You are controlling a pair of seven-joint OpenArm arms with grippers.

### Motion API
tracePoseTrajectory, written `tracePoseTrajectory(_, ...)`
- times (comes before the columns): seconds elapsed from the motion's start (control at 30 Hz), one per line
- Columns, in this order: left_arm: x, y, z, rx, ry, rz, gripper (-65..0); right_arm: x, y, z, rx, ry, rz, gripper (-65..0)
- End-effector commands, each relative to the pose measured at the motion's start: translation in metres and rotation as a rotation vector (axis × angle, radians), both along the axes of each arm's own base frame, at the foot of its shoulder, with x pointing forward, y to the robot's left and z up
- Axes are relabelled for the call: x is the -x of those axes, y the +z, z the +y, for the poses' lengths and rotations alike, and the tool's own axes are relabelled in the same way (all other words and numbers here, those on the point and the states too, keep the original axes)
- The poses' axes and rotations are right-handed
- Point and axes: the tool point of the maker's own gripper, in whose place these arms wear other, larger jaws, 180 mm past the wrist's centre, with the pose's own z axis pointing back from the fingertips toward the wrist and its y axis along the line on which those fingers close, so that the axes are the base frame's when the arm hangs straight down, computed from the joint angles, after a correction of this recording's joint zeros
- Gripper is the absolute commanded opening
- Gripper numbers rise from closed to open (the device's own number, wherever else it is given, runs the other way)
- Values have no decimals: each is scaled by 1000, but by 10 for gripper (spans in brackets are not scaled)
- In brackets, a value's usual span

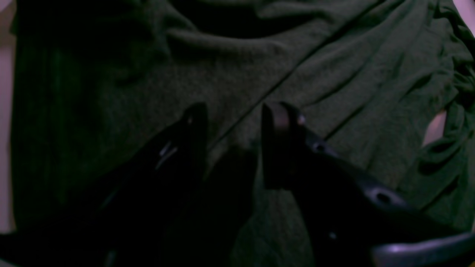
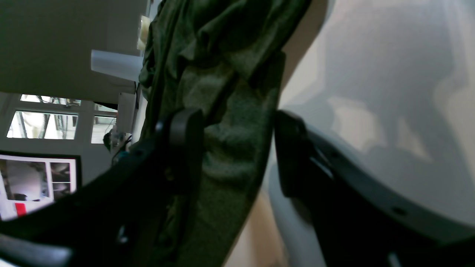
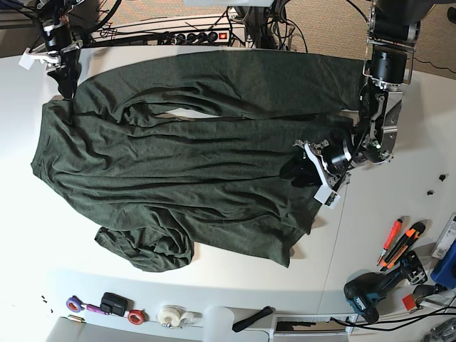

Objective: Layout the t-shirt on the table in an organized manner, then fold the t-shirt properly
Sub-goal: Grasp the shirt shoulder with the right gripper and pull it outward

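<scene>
The dark green t-shirt (image 3: 171, 164) lies spread across the white bench (image 3: 385, 214), wrinkled, with long folds running across its body and a bunched sleeve at the near edge in the base view. One long fold of cloth reaches along the far side of the bench toward the arm on that view's right.

The left hand (image 3: 303, 169) sits over the shirt's edge on the right side of the base view, low above the cloth. In the left wrist view its two dark fingers (image 1: 195, 122) stand apart with bare green fabric and a diagonal crease showing between them; nothing is pinched, so the hand is released. A sliver of bench shows through a gap in the rumpled cloth at the right of that view.

The right hand (image 3: 65, 75) is at the far left corner of the shirt in the base view. In the right wrist view (image 2: 237, 148) its fingers are spread wide, a band of the shirt running between them; the cloth lies against the left finger (image 2: 185, 133) while the other finger stands clear of it, against the bench. The hand is not clenched on the fabric.
</scene>
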Motion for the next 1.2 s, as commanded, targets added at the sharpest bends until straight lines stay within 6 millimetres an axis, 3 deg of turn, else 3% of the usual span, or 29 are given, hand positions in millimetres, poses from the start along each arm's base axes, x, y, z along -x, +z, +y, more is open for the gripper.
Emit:
tracePoseTrajectory(0.0, -12, 19, 1, 31, 9, -54, -401, 9, -13, 4, -9, 24, 88, -334)
tracePoseTrajectory(0.13, -12, 19, 1, 32, 10, -54, -401, 12, -23, 5, -23, 23, 149, -335)
tracePoseTrajectory(0.33, -12, 19, 1, 34, 10, -54, -401, 6, -42, 28, -39, 113, 245, -335)
tracePoseTrajectory(0.67, -12, 19, 1, 35, 11, -52, -401, -4, -51, 61, -40, 263, 282, -335)
tracePoseTrajectory(1.03, -11, 10, 6, 2, 30, -12, -401, 22, -60, 69, -59, 316, 368, -345)
tracePoseTrajectory(1.17, -10, 9, 6, -5, 26, -3, -401, 38, -44, 62, 17, 310, 385, -345)
